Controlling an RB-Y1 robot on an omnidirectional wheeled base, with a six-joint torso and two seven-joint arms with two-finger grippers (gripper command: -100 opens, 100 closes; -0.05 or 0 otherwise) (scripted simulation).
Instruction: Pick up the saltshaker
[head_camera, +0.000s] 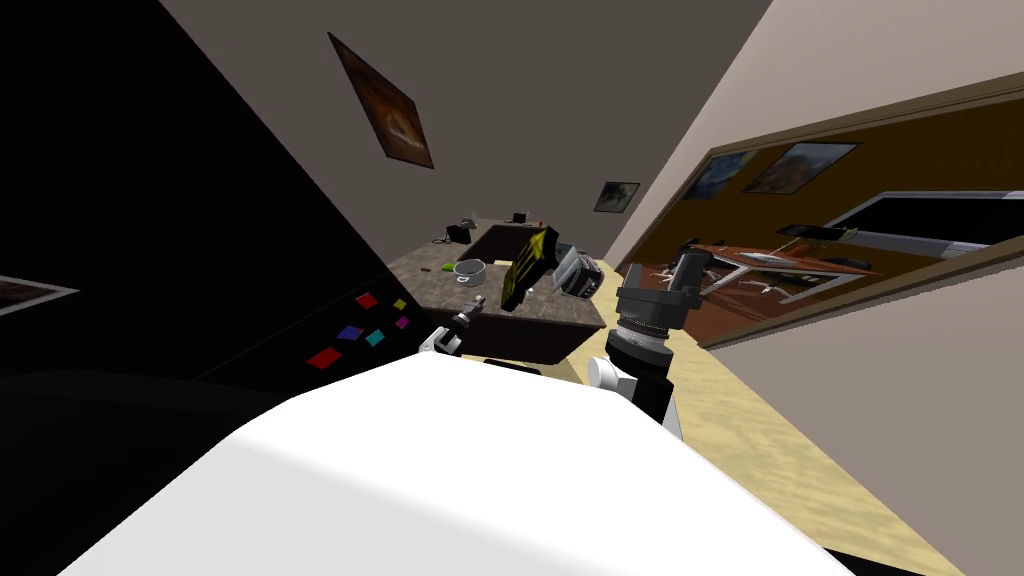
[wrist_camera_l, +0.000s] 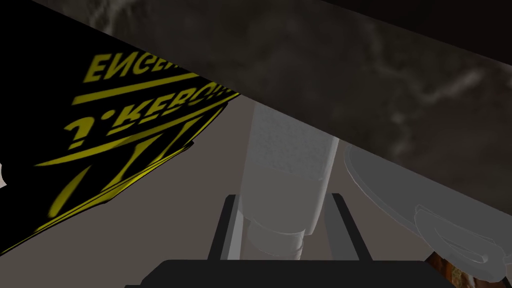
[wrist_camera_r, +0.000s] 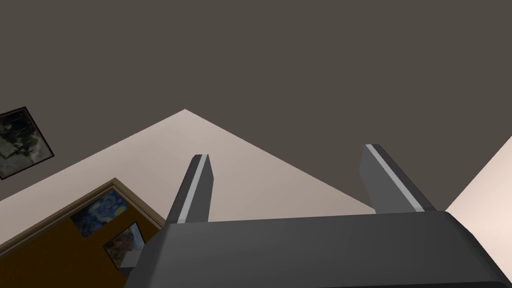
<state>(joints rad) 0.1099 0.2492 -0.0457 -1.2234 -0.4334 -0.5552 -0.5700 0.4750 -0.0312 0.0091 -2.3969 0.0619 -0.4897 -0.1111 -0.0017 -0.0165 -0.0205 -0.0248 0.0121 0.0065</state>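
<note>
My left gripper (wrist_camera_l: 283, 197) is shut on the saltshaker (wrist_camera_l: 287, 165), a pale grey, see-through cylinder with a narrower cap towards the gripper's body. Both fingers (wrist_camera_l: 227, 225) press its sides. Its far end meets the dark marbled counter (wrist_camera_l: 380, 85). In the head view the left gripper (head_camera: 476, 305) sits at the near edge of that counter (head_camera: 440, 290). My right gripper (wrist_camera_r: 287, 152) is open with nothing between its fingers, and the right arm (head_camera: 650, 320) is raised beside the counter.
A black box with yellow lettering (wrist_camera_l: 115, 135) leans close to the shaker, also on the counter (head_camera: 525, 268). A grey pot (head_camera: 468, 270) and a toaster (head_camera: 578, 272) stand nearby. A grey rounded vessel (wrist_camera_l: 425, 210) lies on the shaker's other side.
</note>
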